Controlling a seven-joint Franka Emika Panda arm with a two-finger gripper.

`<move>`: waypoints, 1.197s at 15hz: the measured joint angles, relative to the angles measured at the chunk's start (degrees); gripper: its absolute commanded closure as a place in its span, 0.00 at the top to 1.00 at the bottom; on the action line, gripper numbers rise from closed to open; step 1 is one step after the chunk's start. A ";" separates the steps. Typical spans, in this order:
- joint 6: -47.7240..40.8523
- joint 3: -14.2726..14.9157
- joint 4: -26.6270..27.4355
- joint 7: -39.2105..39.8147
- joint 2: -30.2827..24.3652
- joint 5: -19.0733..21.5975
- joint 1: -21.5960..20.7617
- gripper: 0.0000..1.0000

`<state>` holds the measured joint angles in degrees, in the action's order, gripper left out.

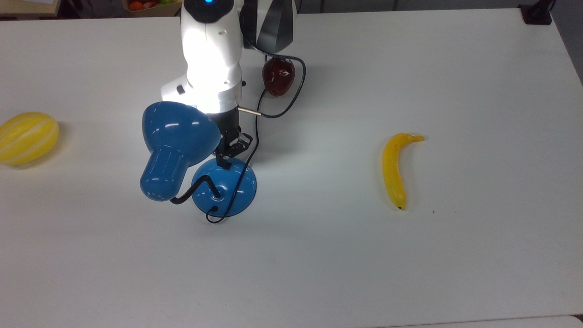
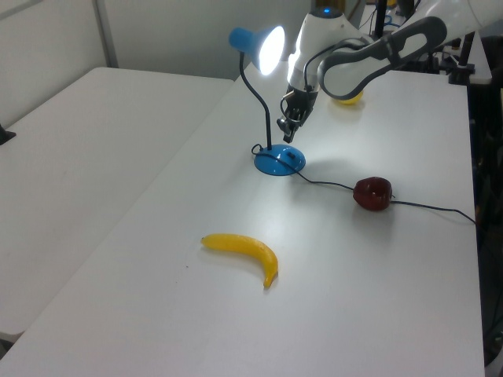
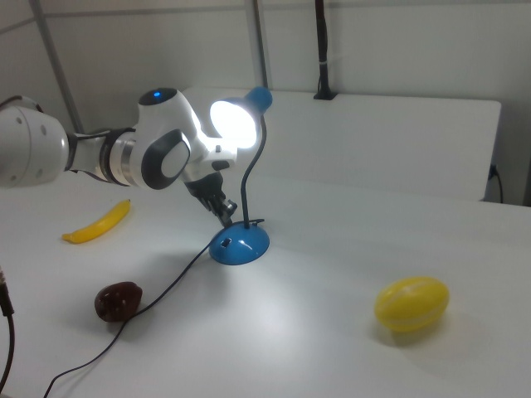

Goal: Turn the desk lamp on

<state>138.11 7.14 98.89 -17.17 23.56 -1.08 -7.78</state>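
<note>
Lamp (image 1: 182, 150) stands lit on the white surface (image 1: 410, 264), shade glowing; gripper (image 2: 289, 127) hovers just above its round blue base (image 2: 279, 162), fingers pinched together, grasping nothing, banana (image 1: 394, 169) well apart

Glossy blue desk lamp (image 1: 177, 141) with black neck and cord; yellow banana (image 1: 394, 168); pale-striped yellow melon (image 1: 27, 137); dark red fruit (image 1: 278, 75); white table (image 1: 410, 255).

Shining brightly from the desk lamp (image 2: 265, 49), blowing out to white glare inside the shade and washing over the robot arm (image 1: 211, 59). Pooling softly on the table (image 3: 332, 348) beneath; casting faint shadows elsewhere. Staying evenly lit, slightly soft throughout.
</note>
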 measured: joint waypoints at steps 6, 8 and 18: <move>-12.59 0.05 3.56 0.46 -10.28 -0.05 0.20 0.16; -17.45 0.08 4.51 1.78 -14.10 -0.05 0.61 0.35; -32.02 0.18 7.17 8.22 -25.13 -0.04 3.21 1.00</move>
<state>106.10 7.32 106.06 -8.96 -1.57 -1.13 -4.57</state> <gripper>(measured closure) 0.031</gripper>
